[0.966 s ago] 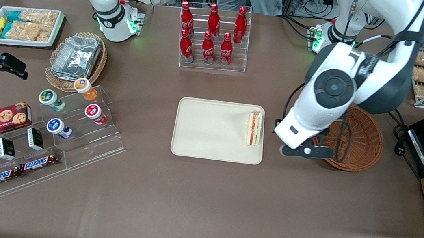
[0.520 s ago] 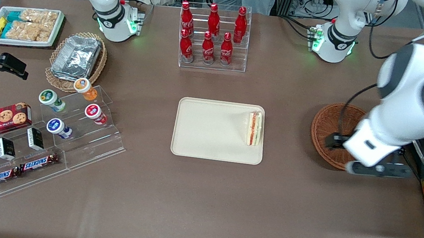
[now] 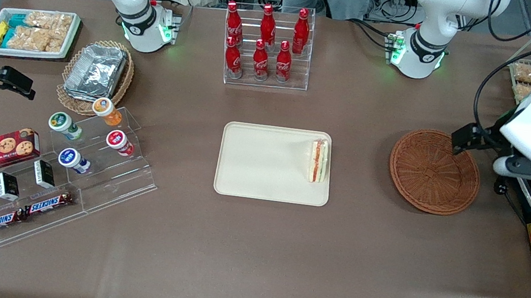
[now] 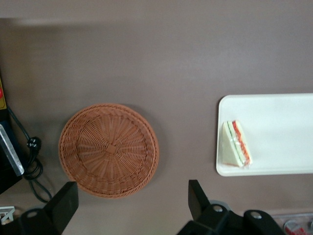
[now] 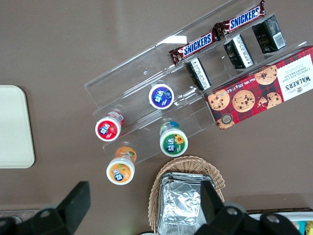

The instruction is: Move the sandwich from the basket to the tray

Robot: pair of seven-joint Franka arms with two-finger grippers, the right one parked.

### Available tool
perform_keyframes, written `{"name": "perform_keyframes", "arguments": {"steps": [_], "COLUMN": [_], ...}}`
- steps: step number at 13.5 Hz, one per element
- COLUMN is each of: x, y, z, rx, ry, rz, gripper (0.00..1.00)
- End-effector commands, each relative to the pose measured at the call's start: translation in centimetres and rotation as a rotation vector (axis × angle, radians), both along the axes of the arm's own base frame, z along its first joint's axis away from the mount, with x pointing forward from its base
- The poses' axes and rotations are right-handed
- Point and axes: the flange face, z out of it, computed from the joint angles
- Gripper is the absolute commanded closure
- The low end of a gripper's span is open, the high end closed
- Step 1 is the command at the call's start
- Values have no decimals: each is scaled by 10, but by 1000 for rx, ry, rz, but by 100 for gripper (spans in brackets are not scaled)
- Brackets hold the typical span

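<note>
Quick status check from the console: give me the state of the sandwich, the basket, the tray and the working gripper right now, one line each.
sandwich: lying on the tray, at its end nearest the basket, free of the gripper.
basket: empty, sitting flat on the table beside the tray.
tray: flat on the table, holding only the sandwich.
gripper: open, empty, raised above the table near the basket, toward the working arm's end.
</note>
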Motion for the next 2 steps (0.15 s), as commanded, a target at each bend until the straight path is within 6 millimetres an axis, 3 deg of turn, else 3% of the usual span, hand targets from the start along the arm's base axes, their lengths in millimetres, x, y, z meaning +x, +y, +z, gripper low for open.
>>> {"name": "perform_keyframes", "arguments": {"steps": [1, 2], "x": [-12, -10], "y": [13, 11], "z": [-3, -4], "rx": [-16, -15], "ry": [2, 3], "rz": [3, 0], "gripper": [0, 0]}}
